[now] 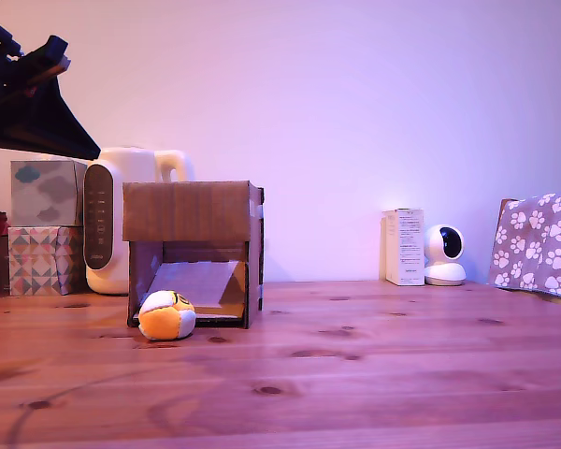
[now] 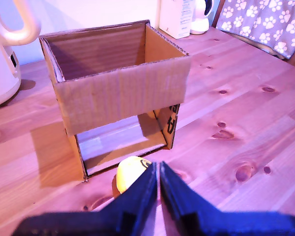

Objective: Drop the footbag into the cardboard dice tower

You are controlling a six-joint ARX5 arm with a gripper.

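I see the soft orange-and-pale-yellow footbag (image 1: 166, 315) resting on the knotty wooden surface (image 1: 374, 365), touching the open lower front of the brown corrugated cardboard dice tower (image 1: 189, 211). My dark gripper (image 2: 159, 173) hangs above it, jaws pressed together, empty. A cream plastic kettle (image 1: 122, 215) stands behind the tower.

Orange-white footbag (image 1: 166, 315) on table, touching open-topped cardboard dice tower (image 1: 193, 227)
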